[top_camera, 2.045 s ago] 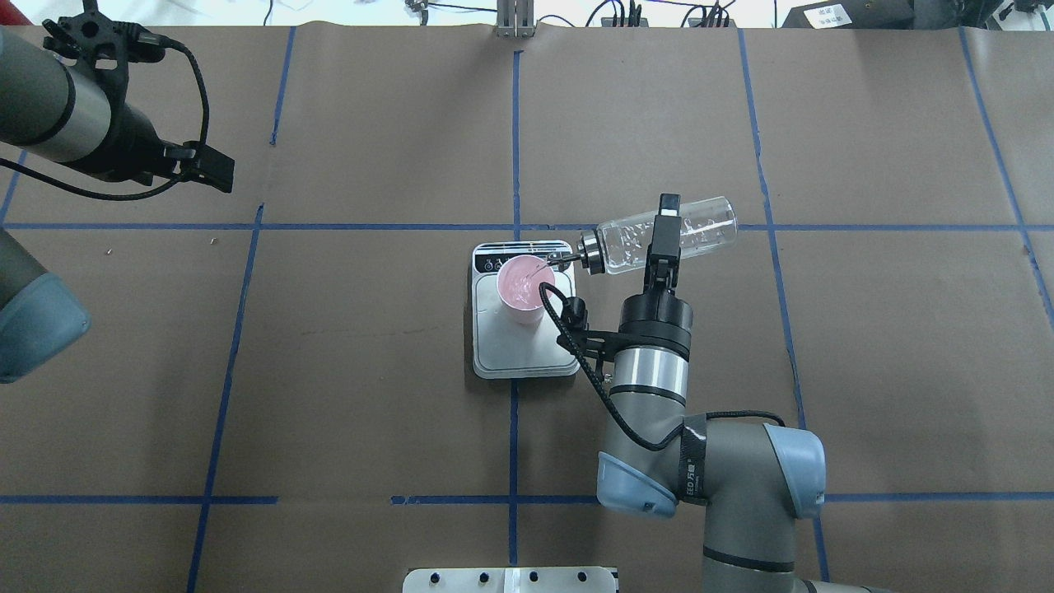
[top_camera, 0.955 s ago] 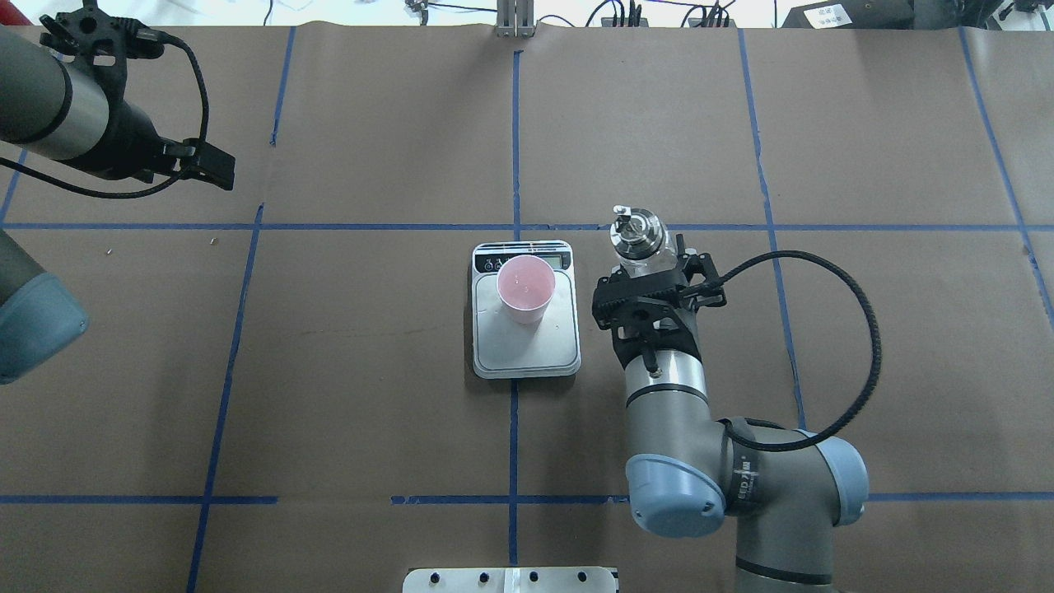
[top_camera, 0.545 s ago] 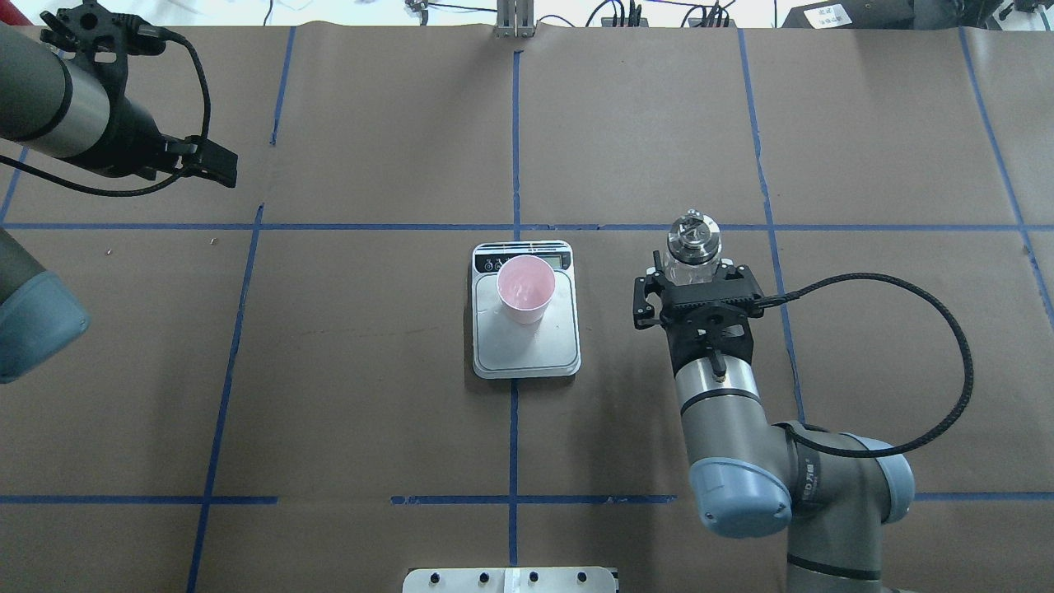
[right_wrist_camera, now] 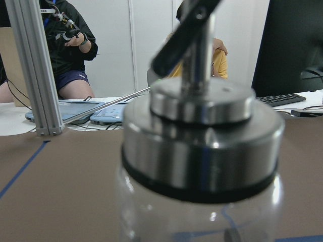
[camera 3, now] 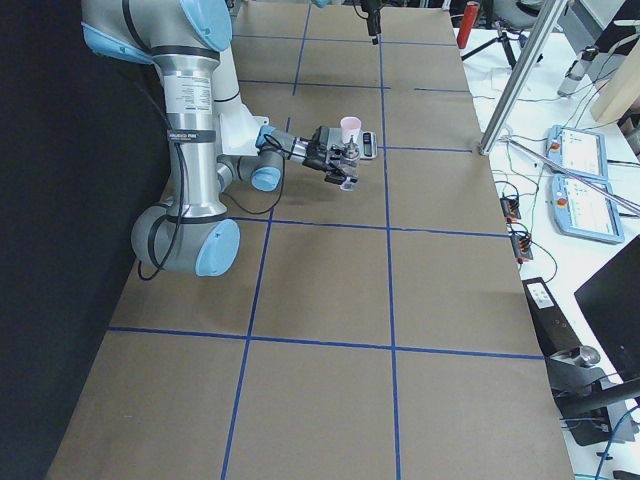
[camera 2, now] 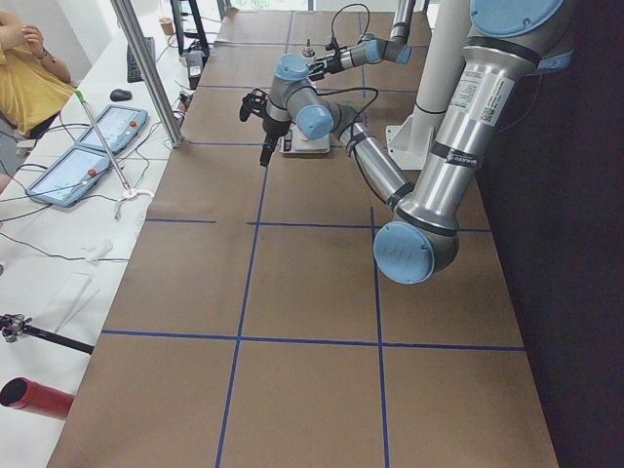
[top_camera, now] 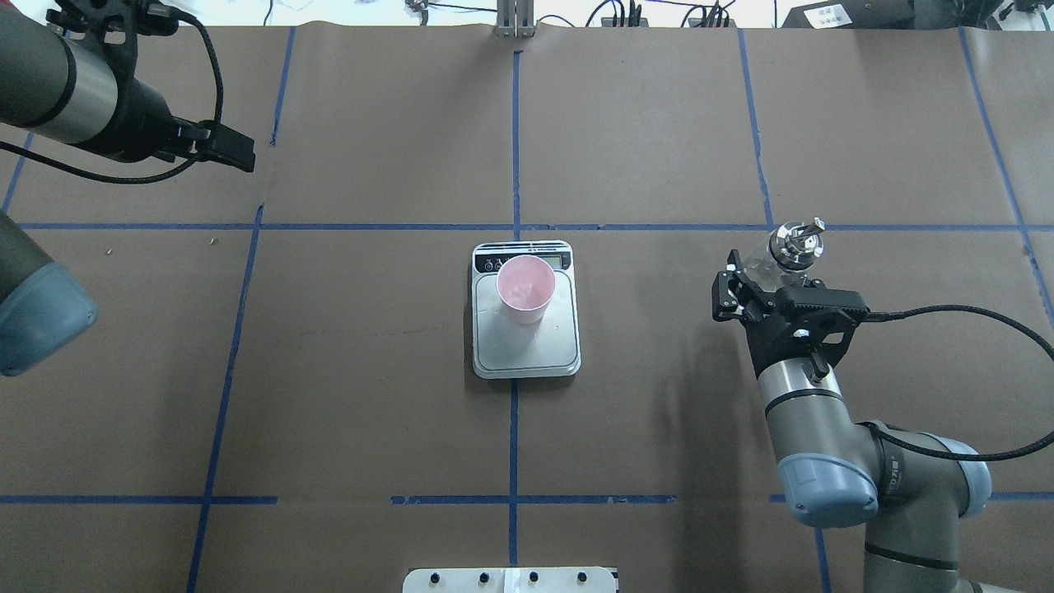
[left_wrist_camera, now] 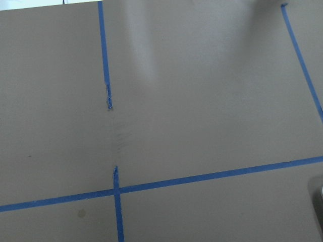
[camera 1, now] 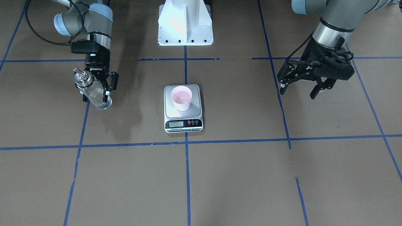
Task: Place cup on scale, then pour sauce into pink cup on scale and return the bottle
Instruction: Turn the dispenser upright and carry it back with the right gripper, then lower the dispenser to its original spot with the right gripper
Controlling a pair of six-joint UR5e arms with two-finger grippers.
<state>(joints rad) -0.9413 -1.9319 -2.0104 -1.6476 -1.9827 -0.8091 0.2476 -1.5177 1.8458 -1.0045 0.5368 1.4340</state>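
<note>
The pink cup (camera 1: 181, 97) (top_camera: 525, 288) stands upright on the scale (camera 1: 197, 108) (top_camera: 527, 354) at the table's centre. My right gripper (camera 1: 98, 94) (top_camera: 770, 276) is shut on the glass bottle (camera 1: 92, 91) (top_camera: 782, 255), well to the robot's right of the scale. The bottle is near upright, silver spout up, and seems to hang a little above the table. Its cap (right_wrist_camera: 202, 131) fills the right wrist view. The sauce is too clear to make out. My left gripper (camera 1: 297, 93) (top_camera: 235, 148) hovers open and empty at the far left.
The white robot base (camera 1: 185, 25) sits at the table's robot-side edge. Blue tape lines (left_wrist_camera: 116, 189) grid the brown paper. Beyond the far edge are an aluminium post (right_wrist_camera: 35, 70), tablets (camera 3: 575, 170) and seated people (camera 2: 24, 78).
The right arm righted the bottle from its tipped pose over the cup and carried it rightward, away from the scale. The left arm shifted slightly farther back.
</note>
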